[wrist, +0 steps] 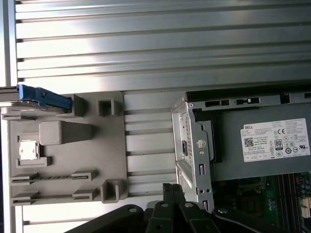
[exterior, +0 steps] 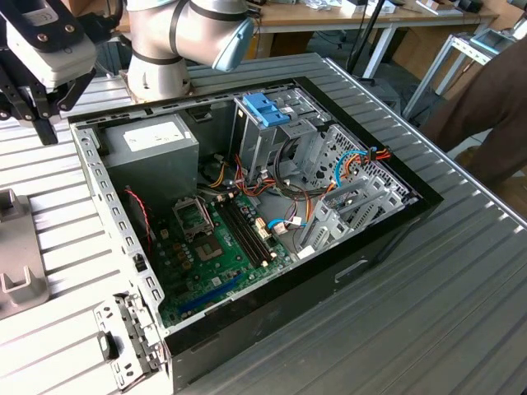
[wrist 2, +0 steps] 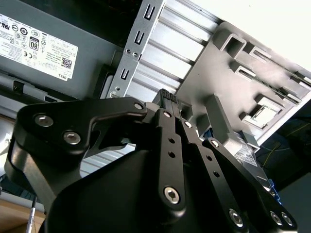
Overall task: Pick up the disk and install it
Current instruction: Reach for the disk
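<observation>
Grey slatted metal forms the table [exterior: 461, 271] in the exterior view. An open computer case [exterior: 387, 239] lies on it, with a blue latch [exterior: 268, 107] atop its drive cage [exterior: 276, 144]. The gripper [exterior: 39, 115] hangs off the case's corner at the exterior view's left, near a grey fixture plate [exterior: 12, 263]. A person [exterior: 486, 99] stands at the exterior view's right.

In the second wrist view the fingers [wrist 2: 167, 104] are pressed together with nothing between them. They sit over the strip between the fixture plate and the case wall by the power supply [wrist 2: 39, 43].

In the first wrist view the disk [wrist: 43, 97] stands on edge in a slot at a far corner of the fixture plate, well apart from the clenched, empty gripper.

I judge the main risk to be the approach. If the fingers reach the disk clenched, they would knock its thin upright edge rather than straddle it. A skewed grasp could jam the carrier against the slot's posts. The loose cables [exterior: 284, 197] beside the cage could also snag the disk.
</observation>
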